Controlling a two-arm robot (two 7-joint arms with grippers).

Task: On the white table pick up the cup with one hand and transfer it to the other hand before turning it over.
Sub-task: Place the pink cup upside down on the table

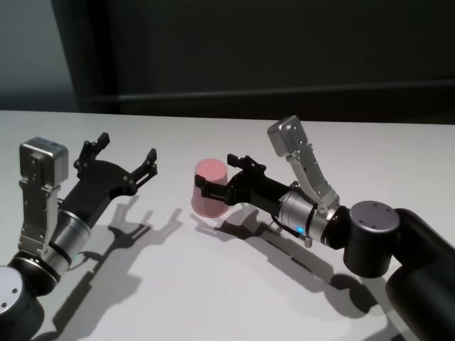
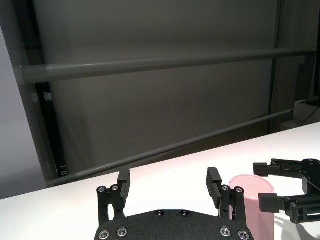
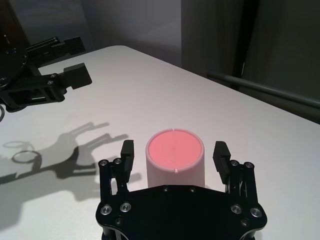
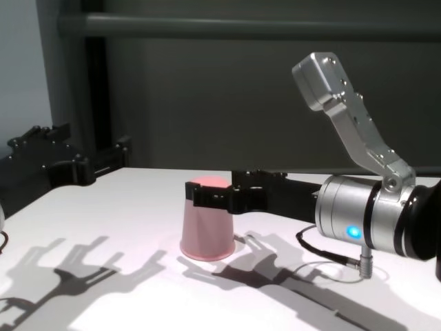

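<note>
The pink cup (image 1: 212, 186) stands on the white table (image 1: 213, 298) with its closed base up and its wider rim down. My right gripper (image 1: 217, 176), on the blue-lit arm, is open with one finger on each side of the cup's upper part. The right wrist view shows small gaps between the cup (image 3: 175, 155) and the fingertips (image 3: 128, 149). My left gripper (image 1: 122, 153) is open and empty, held above the table a short way left of the cup. The cup also shows in the left wrist view (image 2: 252, 200) and the chest view (image 4: 207, 221).
A dark wall with horizontal rails (image 2: 150, 64) runs behind the table's far edge. Bare tabletop lies in front of the cup and between the two arms, crossed by the grippers' shadows (image 1: 128, 234).
</note>
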